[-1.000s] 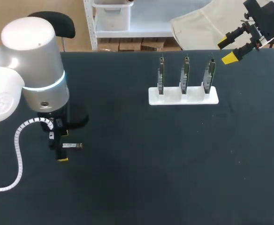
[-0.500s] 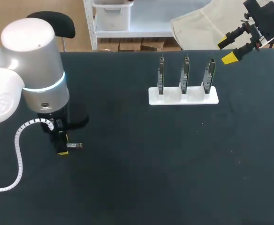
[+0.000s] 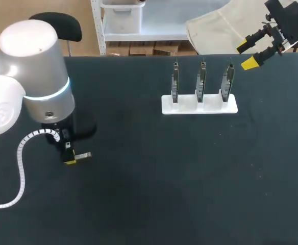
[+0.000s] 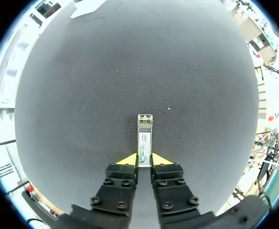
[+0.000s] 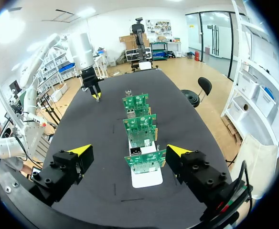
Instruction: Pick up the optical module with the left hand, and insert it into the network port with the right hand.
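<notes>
The left gripper (image 3: 70, 159), at about 8 o'clock on the black worktop (image 3: 164, 178), pinches one end of the optical module (image 4: 144, 137) between its yellow tips. The rest of the module juts ahead of the fingers, toward 3 o'clock in the head view. Three upright circuit boards (image 5: 139, 121) stand in a white holder (image 3: 200, 105) at 1 o'clock. The right gripper (image 3: 246, 55) hangs at 2 o'clock by the far edge, its fingers spread wide with nothing between them.

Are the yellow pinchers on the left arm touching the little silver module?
Touching. In the left wrist view the left gripper has its two yellow fingertips pressed on the optical module from both sides, with no gap showing.
</notes>
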